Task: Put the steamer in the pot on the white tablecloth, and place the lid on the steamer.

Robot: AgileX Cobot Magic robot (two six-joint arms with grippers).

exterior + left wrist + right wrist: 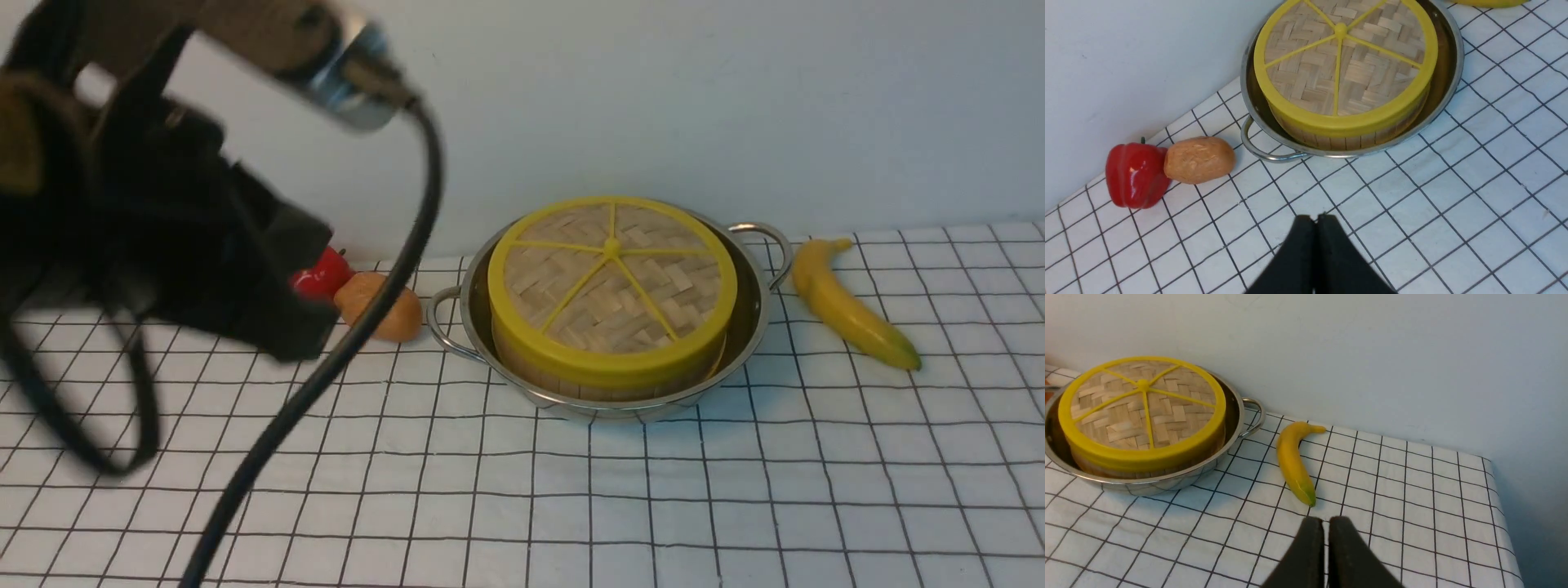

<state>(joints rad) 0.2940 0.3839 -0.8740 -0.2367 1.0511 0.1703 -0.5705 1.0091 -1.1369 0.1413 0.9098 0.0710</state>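
The shiny steel pot stands on the white tablecloth near the back wall. The bamboo steamer sits inside it, only its wooden wall showing. The woven lid with yellow rim and spokes lies flat on top of the steamer. My left arm is a blurred dark mass at the left, apart from the pot. In the left wrist view my left gripper is shut and empty, short of the pot's handle. My right gripper is shut and empty over the cloth, near the banana's tip.
A yellow banana lies right of the pot. A red pepper and a brown potato-like piece sit left of it by the wall. The cloth's right edge drops off. A black cable hangs in front.
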